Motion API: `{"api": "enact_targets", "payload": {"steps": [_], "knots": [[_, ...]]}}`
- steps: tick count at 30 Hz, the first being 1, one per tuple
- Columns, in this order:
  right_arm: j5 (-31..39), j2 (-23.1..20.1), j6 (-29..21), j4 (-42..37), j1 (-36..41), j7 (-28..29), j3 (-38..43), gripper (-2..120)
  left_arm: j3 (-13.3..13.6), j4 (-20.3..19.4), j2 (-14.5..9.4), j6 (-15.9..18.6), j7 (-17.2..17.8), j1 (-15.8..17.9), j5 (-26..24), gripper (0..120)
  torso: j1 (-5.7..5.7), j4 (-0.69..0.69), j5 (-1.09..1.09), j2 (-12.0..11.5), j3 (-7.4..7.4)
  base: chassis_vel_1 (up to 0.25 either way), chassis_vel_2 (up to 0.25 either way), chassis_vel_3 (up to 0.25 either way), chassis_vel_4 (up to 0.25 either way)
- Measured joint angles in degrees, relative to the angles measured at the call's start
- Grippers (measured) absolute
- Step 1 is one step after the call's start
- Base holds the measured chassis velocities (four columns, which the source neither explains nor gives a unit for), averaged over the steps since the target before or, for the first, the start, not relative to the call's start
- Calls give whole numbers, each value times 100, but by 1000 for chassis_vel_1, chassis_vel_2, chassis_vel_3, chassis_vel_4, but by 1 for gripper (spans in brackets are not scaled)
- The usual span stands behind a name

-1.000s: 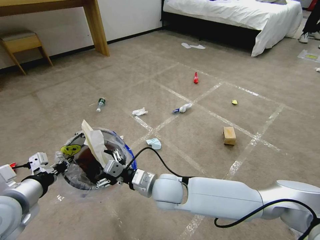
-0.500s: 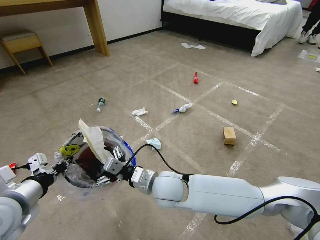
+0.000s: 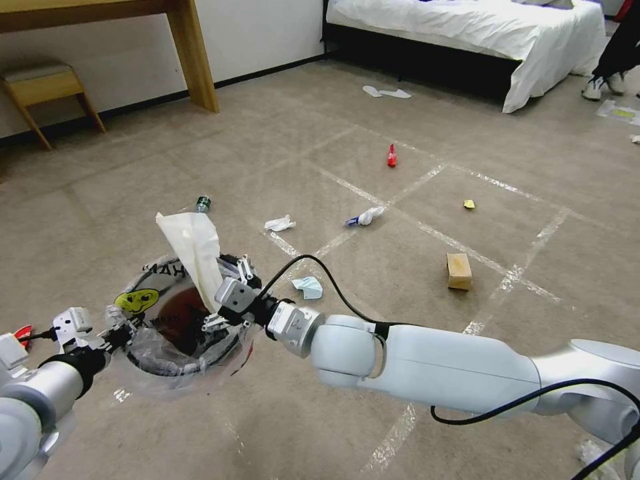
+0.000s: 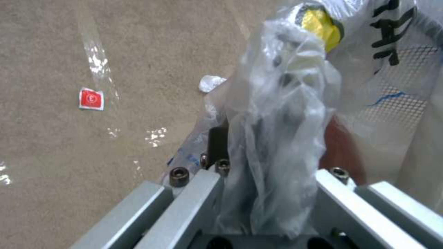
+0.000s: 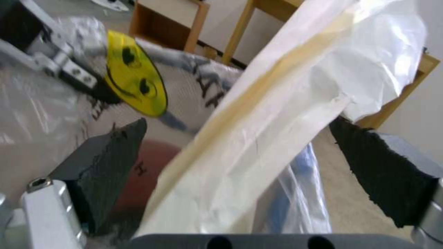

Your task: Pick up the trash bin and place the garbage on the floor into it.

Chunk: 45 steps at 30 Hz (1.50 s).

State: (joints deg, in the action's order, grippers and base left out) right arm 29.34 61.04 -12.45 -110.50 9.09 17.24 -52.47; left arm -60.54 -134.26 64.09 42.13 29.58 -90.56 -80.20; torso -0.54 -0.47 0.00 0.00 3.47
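The trash bin (image 3: 157, 357), lined with a crinkled clear bag and bearing a yellow smiley sticker (image 3: 137, 300), hangs above the carpet. My left gripper (image 3: 112, 331) is shut on its bag and rim (image 4: 277, 114). A cream paper sheet (image 3: 195, 257) stands up out of the bin, between the wide-apart pads (image 5: 108, 157) of my open right gripper (image 3: 227, 295). Garbage lies on the floor beyond: a bottle (image 3: 202, 202), a white tissue (image 3: 279, 223), a pale blue mask (image 3: 308, 287), a brown box (image 3: 459, 271), and red (image 3: 392, 156) and yellow (image 3: 469, 204) wrappers.
A desk leg (image 3: 193, 57) and a wooden stool (image 3: 43, 83) stand at the far left wall. A bed (image 3: 480, 30) is at the back right, with slippers (image 3: 387, 92) in front. Under the bin lie a red packet (image 4: 90, 99) and a white scrap (image 4: 211, 82).
My right gripper has risen and drawn away from the bin's inside toward its far rim. The paper sheet stands higher. The bin has tipped and sunk slightly.
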Motion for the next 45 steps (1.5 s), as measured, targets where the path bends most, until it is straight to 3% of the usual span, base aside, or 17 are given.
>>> {"api": "enact_targets", "payload": {"steps": [15, 28, 35, 40, 41, 45], "knots": [[156, 29, -79, -81, -166, 58, -932, 100, -110, -125, 54, 4, 42, -18, -47, 1, 0, 0, -1, 0, 0, 0, 0, 0, 0], [129, 131, 10, -104, -187, 90, -1077, 100, -107, -160, 121, 3, 46, -53, -20, 1, 0, 0, 0, 0, 0, 0, 0, 0, 0], [140, 138, 94, -211, -154, 96, -806, 100, -105, -169, 142, -1, 40, -109, 29, 1, 0, 0, 0, 0, 0, 0, 0, 0, 0], [436, 108, 451, -338, -53, 39, -86, 100, -108, -147, 143, -2, 26, -111, 63, 1, 0, 0, -1, 0, 0, 0, 0, 0, 0], [696, 83, 730, -377, 8, -121, 315, 100, -111, -147, 143, -2, 24, -131, 78, 1, 0, 0, 0, 0, 0, 0, 0, 0, 0], [1165, 39, 1045, -470, 119, -264, 775, 100, -129, -151, 143, -2, 17, -160, 101, 1, 0, 0, 0, 0, 0, 0, 0, 0, 0]]}}
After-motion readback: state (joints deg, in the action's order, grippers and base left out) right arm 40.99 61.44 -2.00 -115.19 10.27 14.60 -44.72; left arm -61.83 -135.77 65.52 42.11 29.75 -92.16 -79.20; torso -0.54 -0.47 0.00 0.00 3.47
